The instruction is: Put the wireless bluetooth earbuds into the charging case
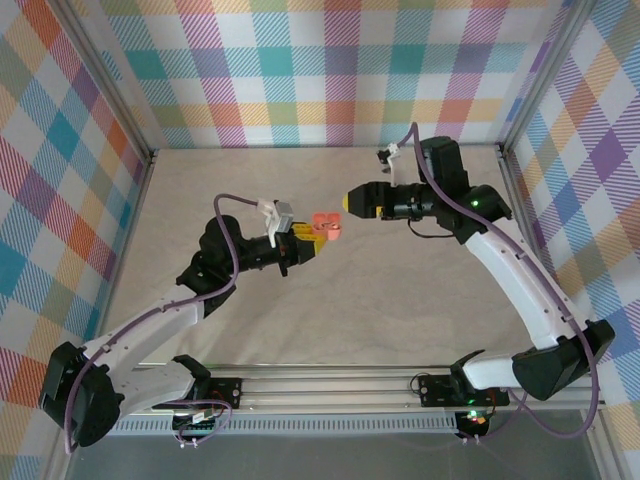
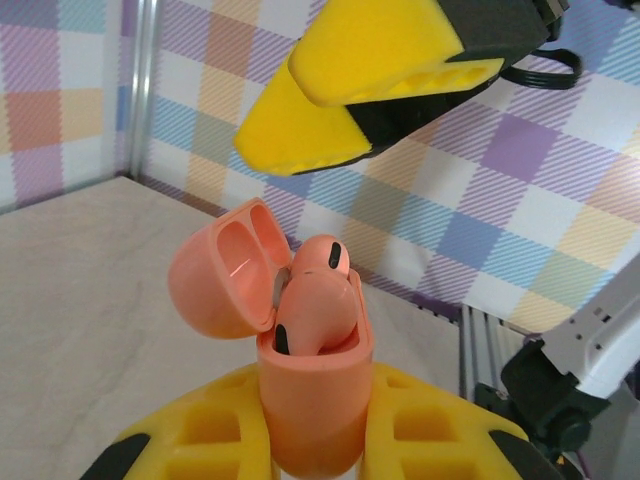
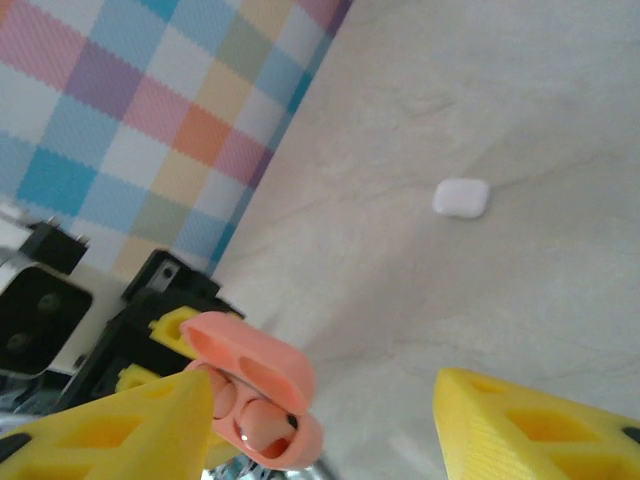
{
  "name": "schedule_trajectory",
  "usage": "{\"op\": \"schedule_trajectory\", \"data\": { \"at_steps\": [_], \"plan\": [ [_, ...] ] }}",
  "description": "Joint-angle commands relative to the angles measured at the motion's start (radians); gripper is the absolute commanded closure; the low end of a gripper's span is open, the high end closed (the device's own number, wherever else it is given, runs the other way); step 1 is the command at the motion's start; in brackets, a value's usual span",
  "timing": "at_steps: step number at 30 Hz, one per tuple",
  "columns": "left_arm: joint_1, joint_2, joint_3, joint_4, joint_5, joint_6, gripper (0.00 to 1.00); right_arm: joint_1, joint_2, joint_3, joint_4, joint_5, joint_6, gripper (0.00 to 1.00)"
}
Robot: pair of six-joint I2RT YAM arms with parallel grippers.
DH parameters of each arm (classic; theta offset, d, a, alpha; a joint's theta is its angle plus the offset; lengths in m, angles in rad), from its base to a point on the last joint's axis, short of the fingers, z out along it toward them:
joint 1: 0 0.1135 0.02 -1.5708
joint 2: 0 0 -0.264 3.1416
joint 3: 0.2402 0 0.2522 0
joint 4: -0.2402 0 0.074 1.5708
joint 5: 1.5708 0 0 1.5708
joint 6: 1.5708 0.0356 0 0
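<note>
Salmon-pink plastic: one stemmed earbud (image 2: 318, 295) is sitting in the open charging case (image 2: 310, 400), stem down in a well. Its rounded head is leaning and standing proud of the rim. A second earbud is sitting beside it.

Lid (image 2: 225, 270), hinged: it is standing open to the left in the left wrist view, with its two hollow moulds facing the camera.

Left end effector (image 1: 306, 240): it is clamping the case body between its yellow fingers (image 2: 200, 435), holding it upright and raised above the surface (image 1: 300, 340), near the middle of the work area.

Right end effector (image 3: 322, 390): it is hovering just beside the open mouth of the case without touching it. Its yellow fingers are partly open and gripping nothing.

White case (image 3: 461, 197), pebble-shaped: it is lying flat on the pale surface, well apart from the held case.

Plaid wall panels (image 1: 330, 70): they are enclosing the surface on three sides.
</note>
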State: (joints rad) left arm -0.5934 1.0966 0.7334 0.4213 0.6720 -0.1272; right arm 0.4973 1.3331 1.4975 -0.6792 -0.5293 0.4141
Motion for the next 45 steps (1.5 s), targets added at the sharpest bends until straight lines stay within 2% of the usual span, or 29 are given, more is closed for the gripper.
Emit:
{"op": "schedule_trajectory", "data": {
  "at_steps": [1, 5, 20, 26, 39, 45],
  "plan": [
    [-0.006, 0.028, 0.058, 0.047, 0.089, -0.020, 1.00, 0.000, -0.023, -0.036, 0.095, -0.166, 0.006, 0.39],
    [-0.006, 0.066, 0.093, 0.049, 0.137, -0.045, 1.00, 0.000, -0.005, -0.069, 0.135, -0.190, 0.021, 0.39],
    [-0.006, 0.111, 0.114, 0.058, 0.111, -0.081, 1.00, 0.000, 0.012, -0.083, 0.233, -0.348, 0.057, 0.43],
    [-0.006, 0.121, 0.109, 0.048, 0.089, -0.083, 1.00, 0.000, -0.041, -0.087, 0.239, -0.328, 0.036, 0.43],
    [-0.003, 0.096, 0.111, 0.035, 0.057, -0.131, 1.00, -0.015, -0.197, -0.208, 0.313, -0.159, 0.008, 0.40],
    [0.001, 0.095, 0.150, -0.010, 0.085, -0.198, 1.00, -0.016, -0.237, -0.374, 0.498, -0.166, 0.093, 0.38]
  ]
}}
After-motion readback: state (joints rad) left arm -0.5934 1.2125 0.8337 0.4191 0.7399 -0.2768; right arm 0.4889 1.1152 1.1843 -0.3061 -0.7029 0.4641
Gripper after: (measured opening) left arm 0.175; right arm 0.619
